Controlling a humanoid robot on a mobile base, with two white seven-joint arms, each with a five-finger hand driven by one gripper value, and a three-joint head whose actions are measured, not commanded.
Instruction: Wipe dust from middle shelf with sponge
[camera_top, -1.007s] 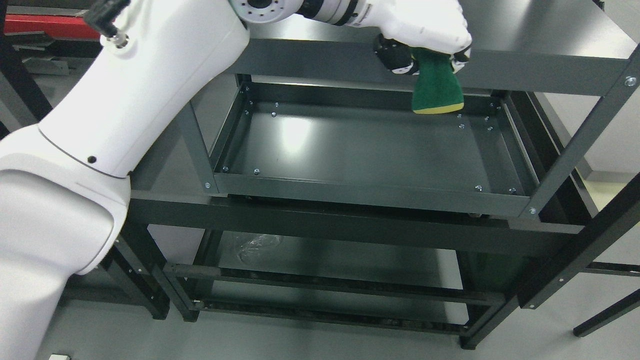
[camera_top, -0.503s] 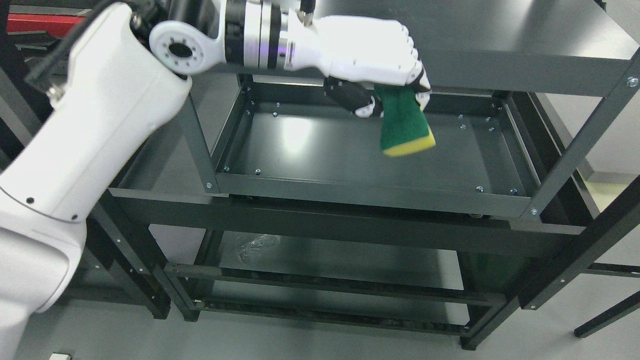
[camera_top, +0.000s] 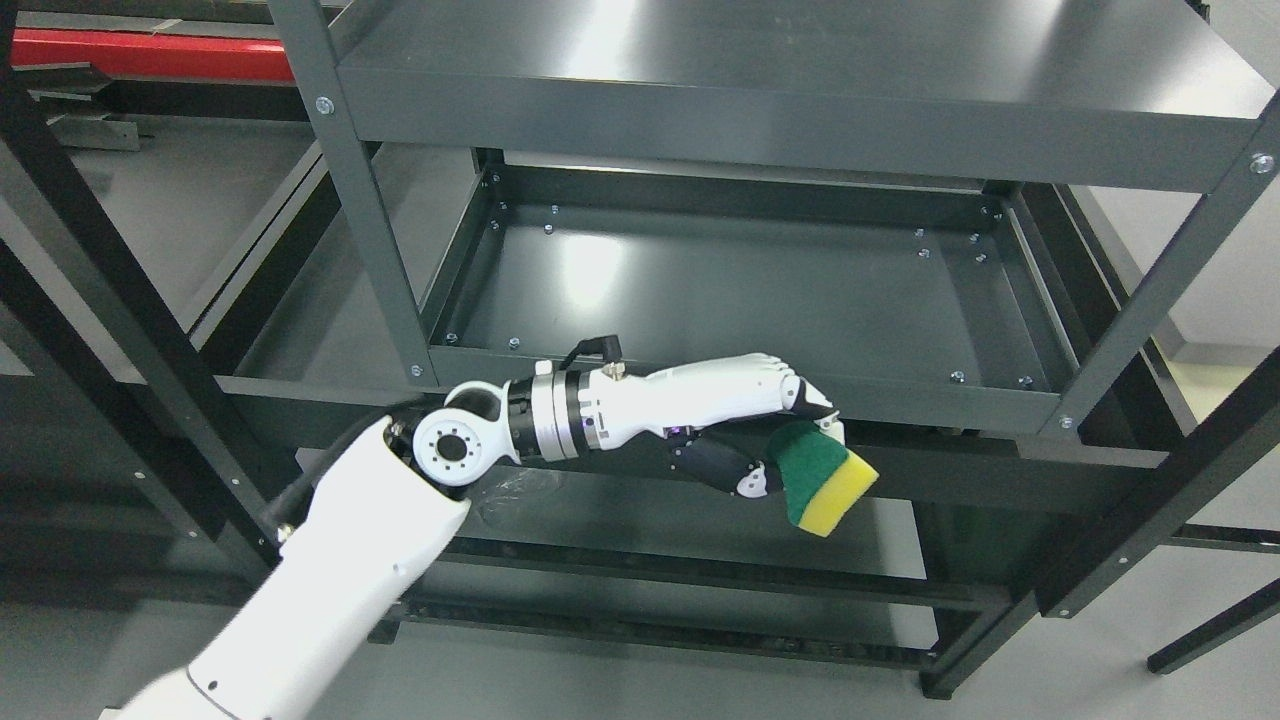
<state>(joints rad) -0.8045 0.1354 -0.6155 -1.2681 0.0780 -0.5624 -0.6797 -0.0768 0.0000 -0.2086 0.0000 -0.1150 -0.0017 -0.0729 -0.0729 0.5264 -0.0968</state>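
Observation:
My left hand (camera_top: 790, 445) is shut on a green and yellow sponge (camera_top: 825, 480), with the thumb under it and the fingers curled over its top. Hand and sponge hang in front of the dark metal rack, just below the front rim of the middle shelf (camera_top: 740, 290), towards its right half. The sponge touches nothing but the hand, and its yellow side faces down and right. The shelf tray itself is bare, with a light glare at its left. My white left arm runs in from the lower left corner.
The rack's top shelf (camera_top: 800, 60) overhangs the middle one. Its posts stand at the left (camera_top: 355, 200) and right (camera_top: 1150, 300). A lower shelf (camera_top: 650, 520) holds a crumpled clear plastic bag (camera_top: 515, 490). More black frames stand at the left and right.
My left arm has swung down and out of the rack with the sponge, from up by the top shelf's front edge, past the middle shelf, to below its front rim.

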